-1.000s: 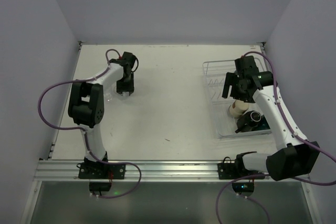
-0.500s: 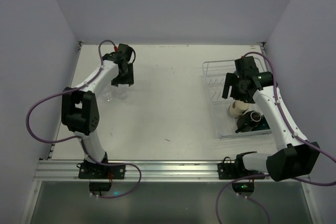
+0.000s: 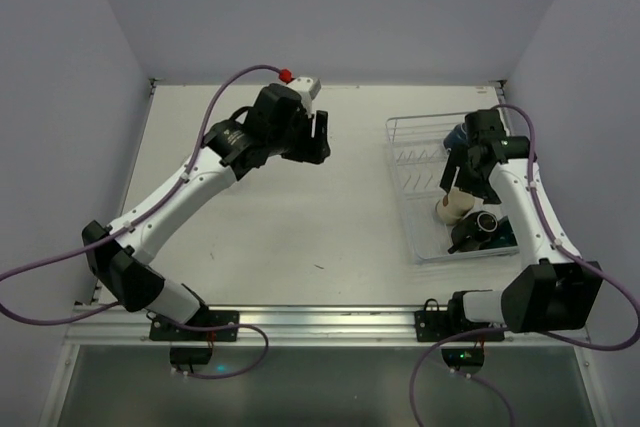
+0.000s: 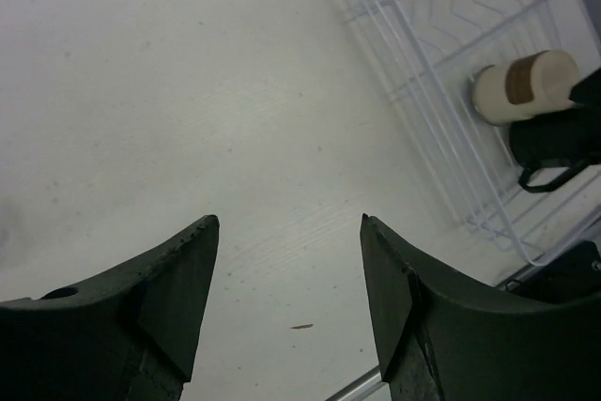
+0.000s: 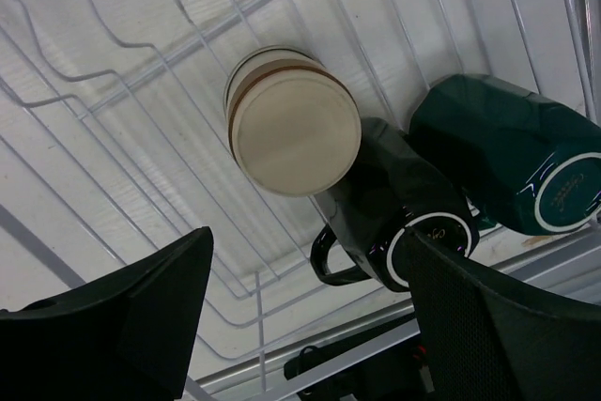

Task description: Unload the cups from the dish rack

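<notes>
White wire dish rack (image 3: 415,137) at the bench's (image 3: 300,217) right holds a cream cup (image 5: 293,133), black mug (image 5: 394,208) and dark teal mug (image 5: 507,152) at its near end. Right fingers (image 5: 141,316) hover above them, spread wide and empty. Left fingers (image 4: 169,279), partly spread and empty, hang left of the rack.

A robot test lab: plain walls (image 3: 330,7) enclose a white worktop (image 3: 300,217), with an aluminium mounting rail (image 3: 320,321) along its near edge.

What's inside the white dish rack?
Four cups lie inside the dish rack: a cream cup with a brown band, a black mug with a handle, a dark teal mug, and a blue cup at the far end. From above, the right arm covers part of the rack, so more could hide there.
</notes>
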{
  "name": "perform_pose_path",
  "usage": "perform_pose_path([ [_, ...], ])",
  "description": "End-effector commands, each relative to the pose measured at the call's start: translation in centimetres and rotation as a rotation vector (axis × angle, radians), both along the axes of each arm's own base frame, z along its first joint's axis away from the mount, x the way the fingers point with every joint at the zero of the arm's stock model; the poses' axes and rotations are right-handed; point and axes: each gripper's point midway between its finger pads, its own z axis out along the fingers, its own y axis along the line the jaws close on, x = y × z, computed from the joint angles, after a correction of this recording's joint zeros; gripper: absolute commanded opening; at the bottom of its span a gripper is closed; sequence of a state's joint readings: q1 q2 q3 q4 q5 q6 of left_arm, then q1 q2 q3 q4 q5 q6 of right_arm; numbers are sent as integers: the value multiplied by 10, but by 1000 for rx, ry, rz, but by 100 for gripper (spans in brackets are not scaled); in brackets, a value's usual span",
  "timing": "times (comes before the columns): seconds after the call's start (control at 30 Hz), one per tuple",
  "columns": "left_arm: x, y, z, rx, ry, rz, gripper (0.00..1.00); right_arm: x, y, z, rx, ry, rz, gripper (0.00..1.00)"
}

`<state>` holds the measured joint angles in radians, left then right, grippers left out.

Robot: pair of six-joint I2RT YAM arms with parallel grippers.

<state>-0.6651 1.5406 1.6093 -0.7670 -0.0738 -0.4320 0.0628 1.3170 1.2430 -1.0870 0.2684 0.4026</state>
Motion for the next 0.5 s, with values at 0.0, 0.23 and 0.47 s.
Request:
perform_pose_path([
  [0.0,-19,-32,9,-145,-4,-114,66,5,-5,1,13,-4,-23,84],
  [0.23,-36,-45,3,-160,0,-197,67,14,1,-12,89,8,-34,83],
  [0.47,-33,-40,12,-130,-50,-211,69,17,-4,-45,148,42,-86,84],
])
